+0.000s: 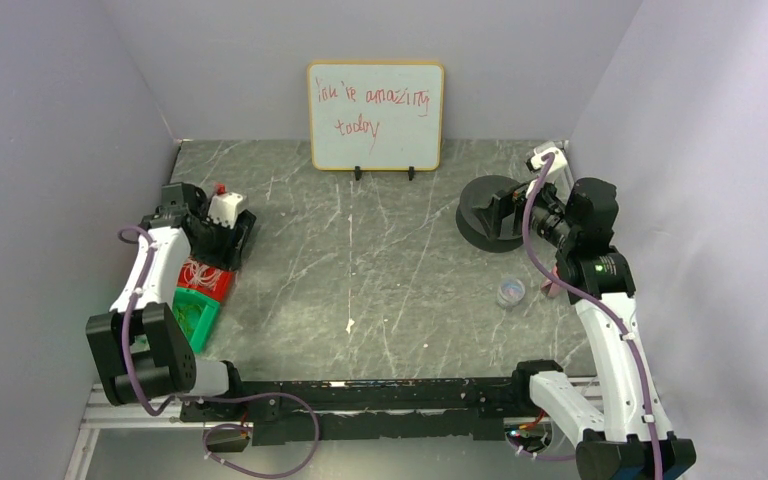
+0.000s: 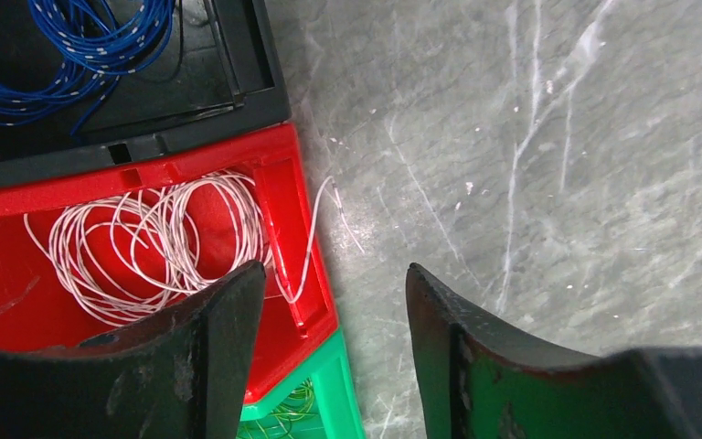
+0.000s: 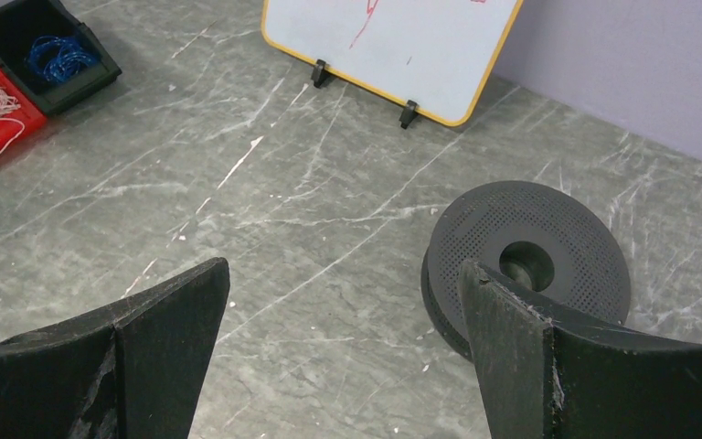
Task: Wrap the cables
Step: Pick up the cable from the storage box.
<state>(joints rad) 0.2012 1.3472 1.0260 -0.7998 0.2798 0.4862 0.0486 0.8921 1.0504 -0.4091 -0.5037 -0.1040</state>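
The cables (image 2: 146, 242) are a loose coil of thin whitish wire lying in a red bin (image 2: 303, 229). One end hangs over the bin's rim onto the table. My left gripper (image 2: 335, 279) is open and empty above the red bin's right rim, apart from the wire. From the top view the coil (image 1: 200, 273) lies just below my left gripper (image 1: 226, 248). My right gripper (image 3: 343, 270) is open and empty over bare table, with the black spool (image 3: 548, 229) just beside its right finger. The top view shows my right gripper (image 1: 501, 212) at the spool (image 1: 482, 228).
A black bin with blue wires (image 2: 82, 46) adjoins the red bin at the far side; a green bin with green wires (image 2: 334, 393) adjoins it at the near side. A whiteboard (image 1: 375, 115) stands at the back wall. A small clear container (image 1: 510, 292) lies near the right arm.
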